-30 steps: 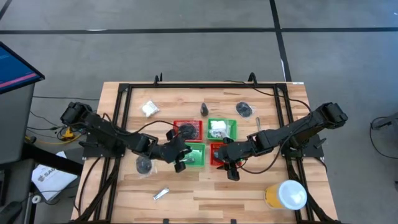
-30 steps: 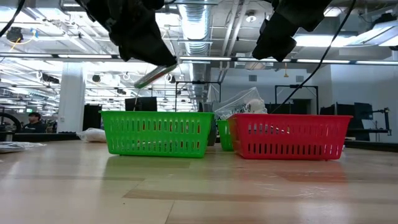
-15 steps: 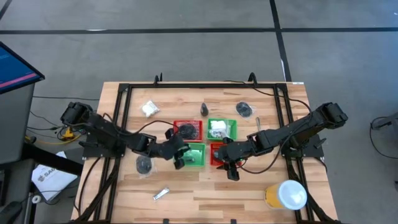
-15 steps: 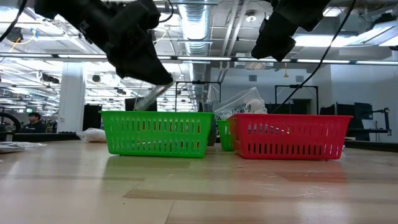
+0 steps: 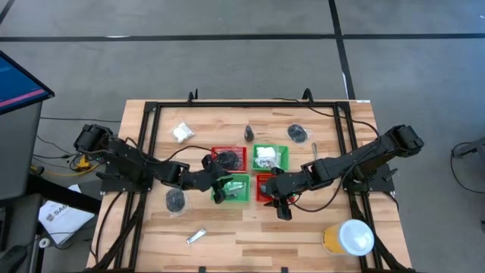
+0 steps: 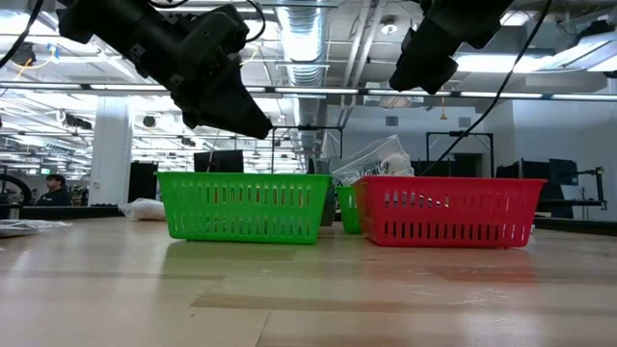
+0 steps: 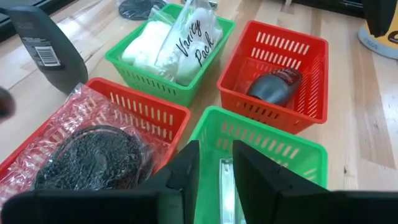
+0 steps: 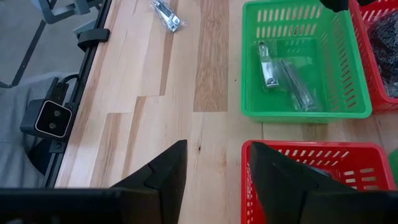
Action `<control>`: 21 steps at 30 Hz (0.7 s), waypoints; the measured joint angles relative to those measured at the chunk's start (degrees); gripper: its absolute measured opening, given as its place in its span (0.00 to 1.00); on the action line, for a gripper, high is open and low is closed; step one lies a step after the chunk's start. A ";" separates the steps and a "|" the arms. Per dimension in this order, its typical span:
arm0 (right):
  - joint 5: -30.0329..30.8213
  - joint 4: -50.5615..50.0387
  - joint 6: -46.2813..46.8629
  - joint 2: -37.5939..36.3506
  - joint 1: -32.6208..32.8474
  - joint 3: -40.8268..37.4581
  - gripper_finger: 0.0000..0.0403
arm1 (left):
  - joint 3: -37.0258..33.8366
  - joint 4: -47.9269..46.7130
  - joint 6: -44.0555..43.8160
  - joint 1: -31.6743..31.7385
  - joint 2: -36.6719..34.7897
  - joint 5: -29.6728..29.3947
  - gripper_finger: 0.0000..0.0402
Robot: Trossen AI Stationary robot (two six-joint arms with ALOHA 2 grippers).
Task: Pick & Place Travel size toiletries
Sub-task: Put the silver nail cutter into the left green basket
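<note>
Where baskets (image 5: 251,174) sit: wood table (image 5: 250,227) (warehouse).

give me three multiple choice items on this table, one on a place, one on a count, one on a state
1. Where is the dark mini bottle?
A. in a red basket
B. in a green basket
C. on the bare table

2. How many mesh baskets stand in the cluster?
A. two
B. four
C. six

3. The left tool is
A. clamped on a packet
B. open and empty over the green basket
C. resting on the yellow tub

Answers:
1 A, the left wrist view shows it inside the red basket.
2 B, two red and two green.
3 B, its fingers stand apart with silver packets lying below.
</note>
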 joint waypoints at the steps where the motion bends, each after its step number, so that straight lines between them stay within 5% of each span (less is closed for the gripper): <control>1: -0.01 0.00 0.00 0.01 0.00 0.00 0.41 | 0.00 0.00 0.00 0.00 0.00 0.00 0.22; 6: -0.01 0.01 -0.01 0.02 0.00 0.00 0.41 | 0.00 0.31 -0.15 -0.26 0.00 1.70 0.22; 14: -0.01 0.01 -0.01 0.02 0.04 0.00 0.41 | 0.00 0.70 -3.25 -4.77 0.00 14.46 0.22; 21: -0.01 -0.01 0.01 0.02 0.04 0.00 0.41 | 0.00 0.79 -9.90 -12.84 -0.02 15.41 0.22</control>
